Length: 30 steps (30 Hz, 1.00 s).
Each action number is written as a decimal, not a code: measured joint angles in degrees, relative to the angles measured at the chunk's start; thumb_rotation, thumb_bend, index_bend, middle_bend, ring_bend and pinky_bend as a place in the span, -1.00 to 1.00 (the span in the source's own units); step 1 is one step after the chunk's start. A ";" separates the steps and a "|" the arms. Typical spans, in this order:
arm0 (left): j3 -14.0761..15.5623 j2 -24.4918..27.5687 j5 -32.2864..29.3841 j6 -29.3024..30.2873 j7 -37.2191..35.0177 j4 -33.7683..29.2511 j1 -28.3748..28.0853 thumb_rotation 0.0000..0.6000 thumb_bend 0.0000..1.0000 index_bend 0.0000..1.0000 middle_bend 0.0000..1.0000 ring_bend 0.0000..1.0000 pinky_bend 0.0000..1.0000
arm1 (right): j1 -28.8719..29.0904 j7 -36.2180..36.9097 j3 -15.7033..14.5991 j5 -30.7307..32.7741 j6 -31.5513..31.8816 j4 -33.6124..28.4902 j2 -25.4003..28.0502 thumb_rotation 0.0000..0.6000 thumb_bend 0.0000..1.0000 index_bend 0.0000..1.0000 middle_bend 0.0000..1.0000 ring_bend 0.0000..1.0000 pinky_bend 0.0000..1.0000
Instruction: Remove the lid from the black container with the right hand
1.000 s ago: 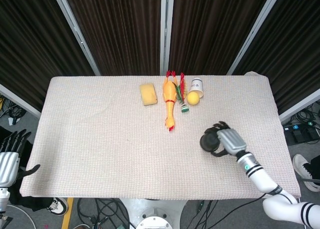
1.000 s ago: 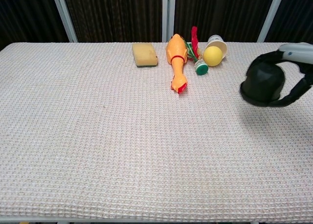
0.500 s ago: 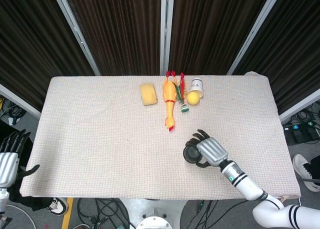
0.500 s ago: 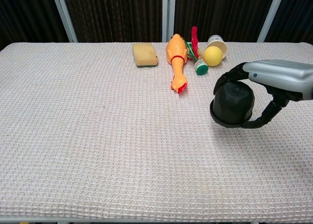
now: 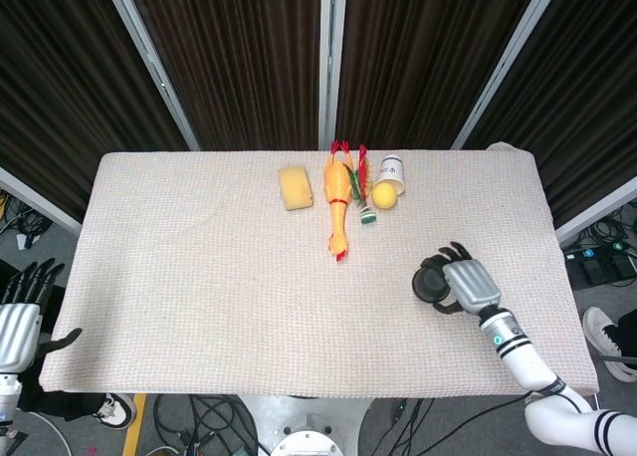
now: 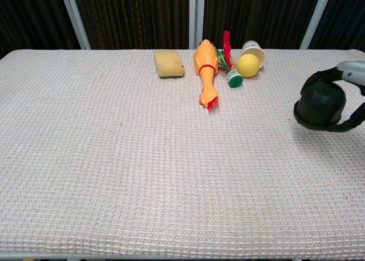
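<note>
The black container (image 5: 430, 282) is a dark round pot at the right side of the table, seen also in the chest view (image 6: 321, 104). My right hand (image 5: 468, 286) grips it from the right, with dark fingers (image 6: 348, 121) curled around its body. I cannot make out the lid as a separate part. My left hand (image 5: 20, 322) hangs off the table's front left corner, fingers apart and holding nothing.
At the back middle of the cloth-covered table (image 5: 199, 257) lie a yellow sponge (image 5: 295, 188), a rubber chicken (image 5: 337, 202), a yellow ball (image 5: 384, 195) at a tipped white cup (image 5: 391, 169), and a small green-capped item (image 5: 366, 215).
My right hand carried the black container left toward the table's middle half a second ago. It has since swung back right, a little past where it began.
</note>
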 measured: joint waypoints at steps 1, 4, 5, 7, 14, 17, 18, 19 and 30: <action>0.02 0.10 0.01 0.01 0.04 -0.04 0.02 1.00 -0.77 -0.82 -0.92 -1.00 -0.80 | 0.05 -0.06 -0.27 -1.33 0.17 -0.14 -0.76 1.00 -0.77 -0.31 -0.15 -0.80 -1.00; 0.05 0.29 0.02 0.17 -0.19 -0.01 0.15 1.00 -0.77 -0.82 -0.92 -1.00 -0.80 | -0.21 0.18 -0.47 -3.16 0.67 0.83 -2.60 1.00 -0.77 -0.31 -0.15 -0.80 -1.00; 0.06 0.31 -0.02 0.17 -0.34 0.04 0.19 1.00 -0.77 -0.82 -0.92 -1.00 -0.80 | -0.40 0.43 -0.39 -2.62 0.73 1.49 -2.61 1.00 -0.77 -0.31 -0.15 -0.80 -1.00; 0.12 0.25 -0.12 0.08 -0.63 0.31 0.25 1.00 -0.77 -0.82 -0.92 -1.00 -0.80 | -1.01 1.14 -0.16 -0.31 0.79 3.78 -2.42 1.00 -0.77 -0.31 -0.15 -0.80 -1.00; 0.24 -0.46 0.45 -0.26 -0.54 0.71 -0.16 1.00 -0.77 -0.82 -0.92 -1.00 -0.80 | -3.07 4.04 -0.70 1.94 0.76 9.43 -2.07 1.00 -0.77 -0.31 -0.15 -0.80 -1.00; 0.19 -0.26 0.42 -0.22 -0.11 0.31 -0.19 1.00 -0.77 -0.82 -0.92 -1.00 -0.80 | -3.09 4.70 -0.97 0.89 0.78 10.44 -3.30 1.00 -0.77 -0.31 -0.15 -0.80 -1.00; 0.17 -0.16 0.29 -0.20 -0.03 0.19 -0.15 1.00 -0.77 -0.82 -0.92 -1.00 -0.80 | -3.06 4.82 -0.99 0.72 0.75 10.87 -3.69 1.00 -0.77 -0.31 -0.15 -0.80 -1.00; 0.16 -0.01 0.12 -0.19 0.04 0.08 -0.05 1.00 -0.77 -0.82 -0.92 -1.00 -0.80 | -3.00 4.91 -1.01 0.54 0.68 11.48 -4.20 1.00 -0.77 -0.31 -0.15 -0.80 -1.00; 0.52 -0.03 0.18 -0.05 -0.66 0.93 0.38 1.00 -0.77 -0.82 -0.92 -1.00 -0.80 | -3.01 5.60 -1.06 0.58 -0.60 13.76 -6.66 1.00 -0.89 -0.59 -0.36 -0.97 -1.00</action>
